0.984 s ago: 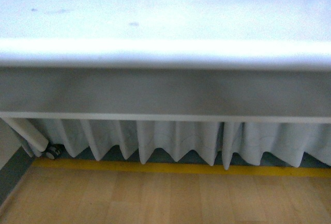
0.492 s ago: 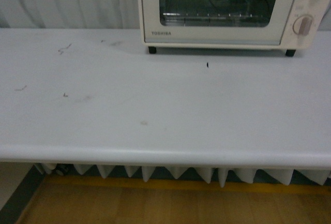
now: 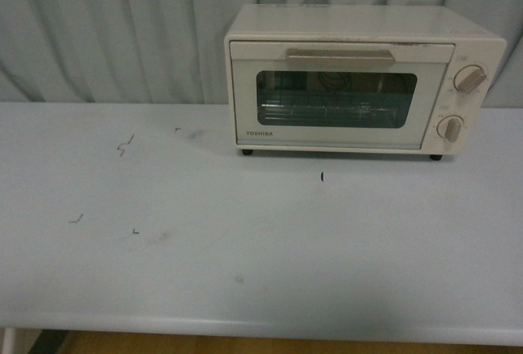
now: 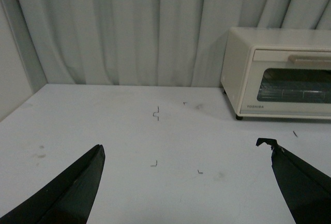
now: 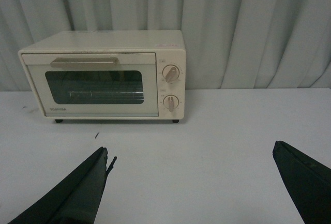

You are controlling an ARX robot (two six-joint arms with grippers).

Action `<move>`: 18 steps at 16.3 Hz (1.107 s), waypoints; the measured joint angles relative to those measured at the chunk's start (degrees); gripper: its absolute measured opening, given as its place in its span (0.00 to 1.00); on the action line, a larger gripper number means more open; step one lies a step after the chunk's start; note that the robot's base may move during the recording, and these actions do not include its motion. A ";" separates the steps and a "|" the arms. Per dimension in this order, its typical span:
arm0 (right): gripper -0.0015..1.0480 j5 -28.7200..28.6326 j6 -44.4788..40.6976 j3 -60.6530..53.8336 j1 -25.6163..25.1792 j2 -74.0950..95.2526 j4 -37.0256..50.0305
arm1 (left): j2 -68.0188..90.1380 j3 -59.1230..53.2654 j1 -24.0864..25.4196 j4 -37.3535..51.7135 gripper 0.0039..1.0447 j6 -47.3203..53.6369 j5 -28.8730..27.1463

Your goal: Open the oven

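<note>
A small cream-white boxy toaster oven [image 3: 364, 80] with a TOSHIBA mark is sitting in the upper right of the front view, at the back of a pale grey-white table [image 3: 245, 256] and just in front of a pleated grey curtain [image 3: 122, 27]. Its glass-windowed door [image 3: 335, 100] is standing shut, the beige bar handle [image 3: 340, 56] is lying across the door's top edge, a wire rack [image 3: 327, 114] is showing through the glass, and two round knobs [image 3: 469, 78] are sitting one above the other at its right side. Neither arm is showing in that view. In the wrist views, the black left gripper [image 4: 181, 146] and the black right gripper [image 5: 190, 149] are hovering over the table with jaws spread wide, gripping nothing, both well apart from the oven.
</note>
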 joint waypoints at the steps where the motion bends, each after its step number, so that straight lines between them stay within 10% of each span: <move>1: 0.94 0.02 0.00 0.00 0.00 0.00 0.02 | 0.00 0.00 0.00 -0.07 0.94 0.00 0.02; 18: 0.94 0.04 0.00 0.00 0.00 0.02 -0.28 | 0.02 0.00 0.00 -0.24 0.94 0.00 0.02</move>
